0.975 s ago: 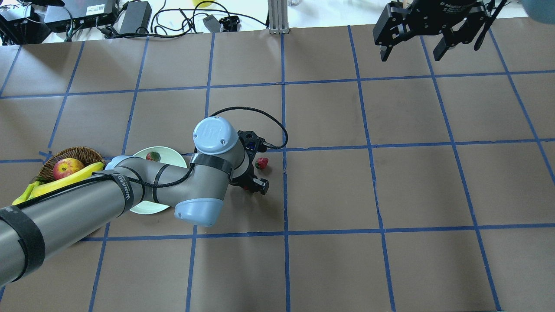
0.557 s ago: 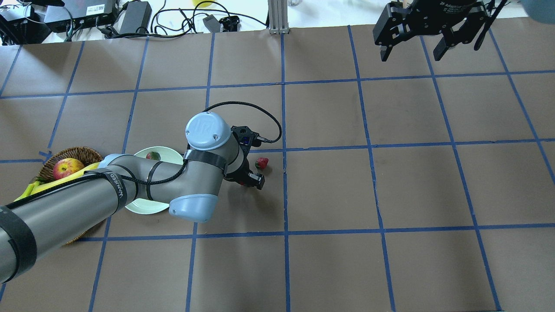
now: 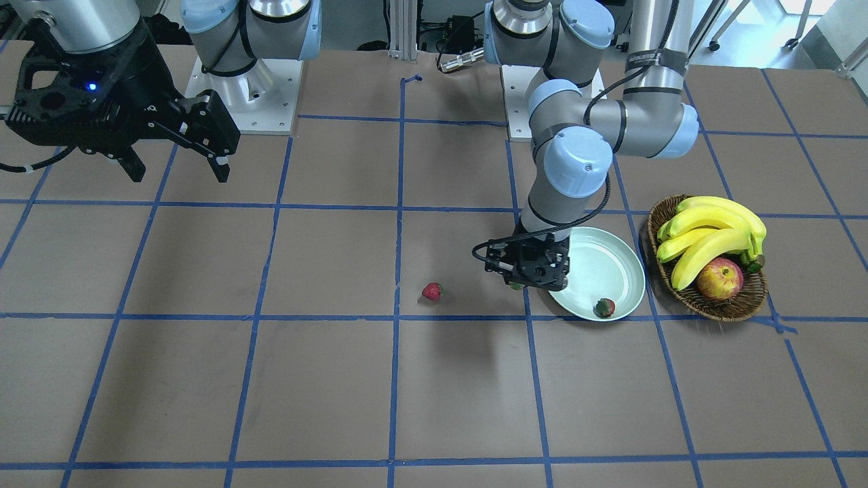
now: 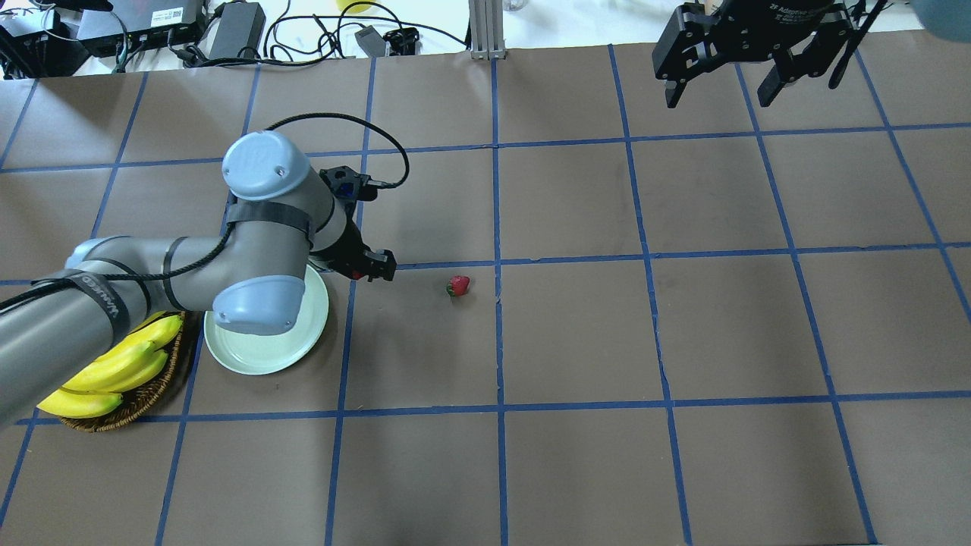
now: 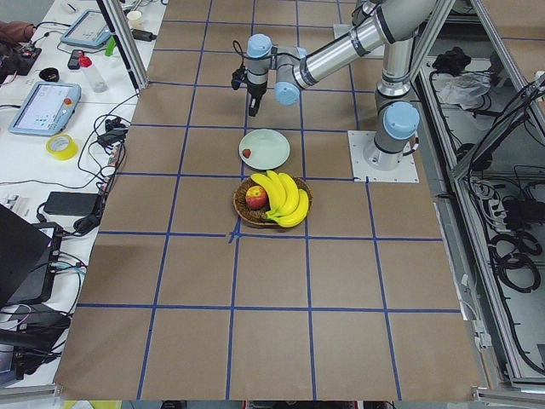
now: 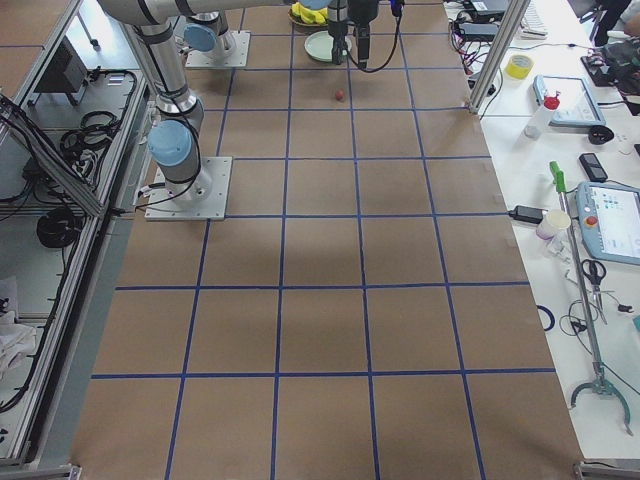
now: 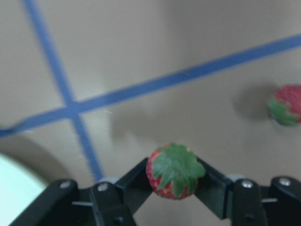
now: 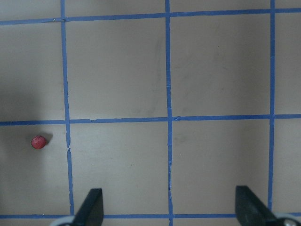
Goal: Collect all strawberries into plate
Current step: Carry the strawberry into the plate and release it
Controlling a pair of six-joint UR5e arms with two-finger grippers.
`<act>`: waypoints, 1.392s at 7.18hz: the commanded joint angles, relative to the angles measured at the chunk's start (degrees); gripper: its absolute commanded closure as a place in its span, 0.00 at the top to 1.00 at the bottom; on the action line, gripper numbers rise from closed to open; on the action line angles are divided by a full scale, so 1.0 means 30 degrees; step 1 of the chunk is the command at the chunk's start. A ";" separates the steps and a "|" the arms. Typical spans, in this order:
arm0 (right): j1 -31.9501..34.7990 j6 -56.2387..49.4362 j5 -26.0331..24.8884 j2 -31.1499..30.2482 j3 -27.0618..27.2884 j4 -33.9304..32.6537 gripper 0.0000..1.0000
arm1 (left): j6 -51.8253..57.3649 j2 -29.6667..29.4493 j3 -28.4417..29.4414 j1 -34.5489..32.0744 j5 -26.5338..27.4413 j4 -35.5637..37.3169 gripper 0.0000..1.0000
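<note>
My left gripper point(image 7: 174, 181) is shut on a strawberry point(image 7: 173, 168), green cap up, and holds it above the table just beside the plate's rim point(image 7: 8, 188). In the overhead view this gripper point(image 4: 372, 266) is at the right edge of the pale plate point(image 4: 258, 353). A second strawberry point(image 3: 604, 308) lies in the plate point(image 3: 610, 261) near its rim. A third strawberry point(image 4: 458, 285) lies on the brown paper to the right, but to the left in the front view point(image 3: 432, 292). My right gripper point(image 4: 718, 95) is open and empty, high at the far right.
A brown wicker basket point(image 3: 708, 308) with bananas point(image 3: 712, 227) and a red-yellow apple point(image 3: 719, 279) stands right beside the plate. My left arm's elbow point(image 4: 258, 303) covers part of the plate in the overhead view. Cables and boxes point(image 4: 235, 30) lie beyond the table's far edge.
My left gripper has moved left and away from the loose strawberry, with its strawberry, to the plate's edge. The right arm has not moved.
</note>
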 commanded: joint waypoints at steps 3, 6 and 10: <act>0.0013 0.0023 -0.0005 -0.0057 0.0098 -0.0002 1.00 | 0.2458 -0.0175 -0.0552 0.5425 0.1115 -0.1600 0.12; -0.0016 0.0023 0.0024 -0.0058 0.0128 -0.0002 1.00 | 0.2198 -0.0005 -0.0242 0.5400 0.1317 -0.2415 1.00; -0.0016 0.0023 0.0024 -0.0087 0.0128 0.0028 1.00 | -0.4856 -0.0175 0.5346 0.0820 -0.0376 -0.6993 1.00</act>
